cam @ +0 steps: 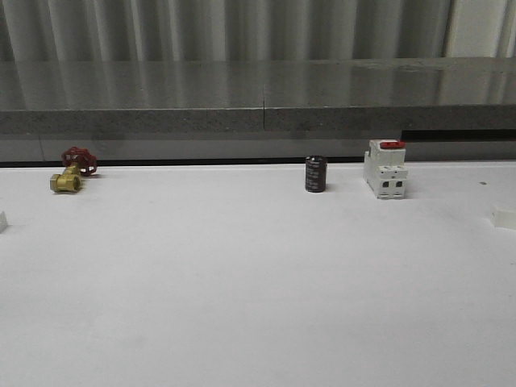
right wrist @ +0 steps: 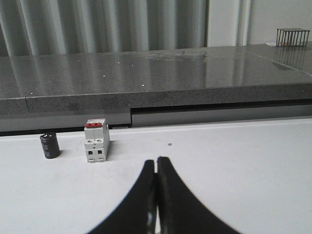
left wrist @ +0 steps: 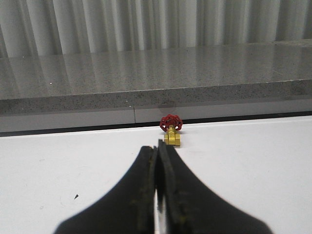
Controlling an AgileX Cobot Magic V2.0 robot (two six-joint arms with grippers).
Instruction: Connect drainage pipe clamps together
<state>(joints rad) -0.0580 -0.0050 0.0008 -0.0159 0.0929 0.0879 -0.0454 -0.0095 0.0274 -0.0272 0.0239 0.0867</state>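
left gripper [left wrist: 157, 152] pinched together, empty | right gripper [right wrist: 156, 165] likewise | white piece [cam: 2, 220], possibly a clamp, cropped, well left of black cylinder [cam: 315, 174] | second white piece [cam: 504, 218] well right | switch [cam: 384, 169] near cylinder's right | valve [cam: 71, 171] far left

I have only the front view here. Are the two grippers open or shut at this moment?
Observer: The left gripper is shut, with nothing held.
Operator: And the right one?
Observer: The right gripper is shut too, and it also holds nothing.
Operator: What lies ahead of the left gripper?
Observer: The valve stands just beyond it, near the table's far edge, apart from it.
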